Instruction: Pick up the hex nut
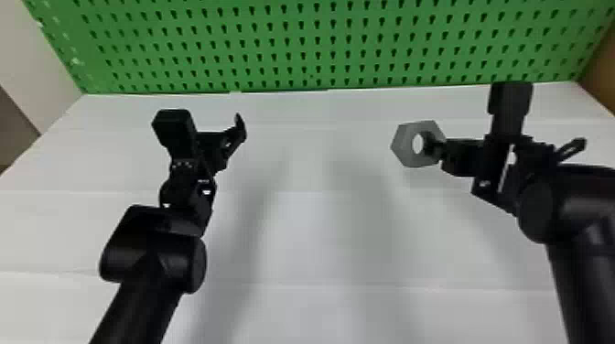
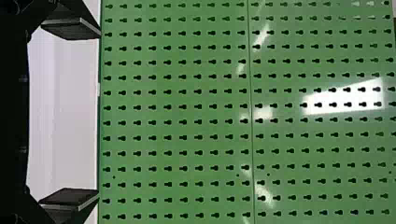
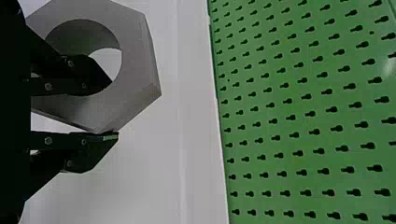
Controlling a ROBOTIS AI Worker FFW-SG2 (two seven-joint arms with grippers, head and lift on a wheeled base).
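Observation:
On the right side of the head view, my right gripper is shut on the grey hex nut, which seems to be held up off the white surface. In the right wrist view that gripper has one finger through the hole of the hex nut and the other against its outer edge, pinching the ring between them. My left gripper is above the left part of the surface. Seen in the left wrist view, the same gripper is open wide, with nothing between its fingers.
A white work surface lies beneath both arms. Along its far edge stands a green perforated board. Pale wall shows at the far left, and a brown panel at the far right.

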